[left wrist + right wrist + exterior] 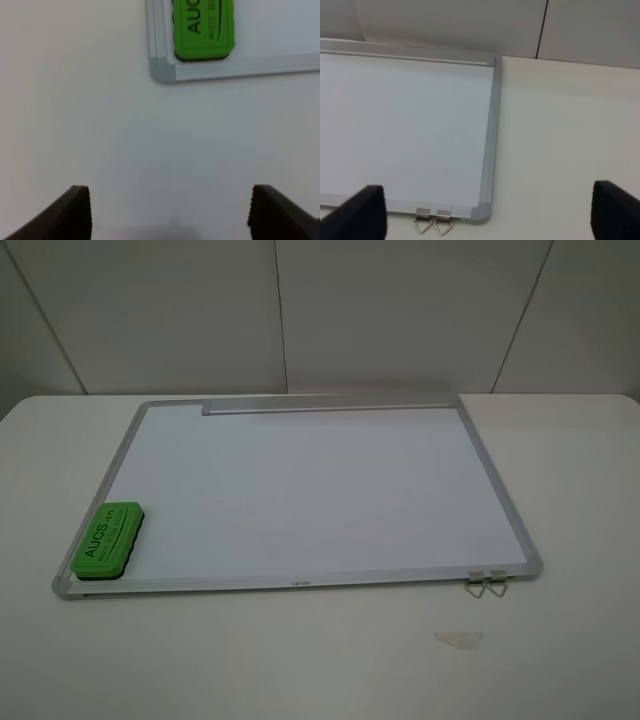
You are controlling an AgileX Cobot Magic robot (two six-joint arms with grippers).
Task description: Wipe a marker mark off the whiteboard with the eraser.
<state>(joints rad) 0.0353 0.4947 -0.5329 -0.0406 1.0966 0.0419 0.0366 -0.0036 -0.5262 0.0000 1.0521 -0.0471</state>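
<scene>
The whiteboard (300, 490) lies flat on the table, its grey tray strip (330, 404) along the far edge. On its near left corner rests the green eraser (107, 537), lettering up, touched by nothing. No marker mark shows on the board in any view. The exterior view shows neither gripper. My left gripper (170, 220) is open over bare table, short of the board's corner (162, 70) and the eraser (204, 30). My right gripper (490, 215) is open near the board's near right corner (482, 212), with nothing between its fingers.
Two binder clips (487, 583) hang off the board's near edge at the right, also in the right wrist view as binder clips (432, 222). A faint pale patch (458, 639) lies on the white table (560, 640) in front of them. A panelled wall stands behind the table.
</scene>
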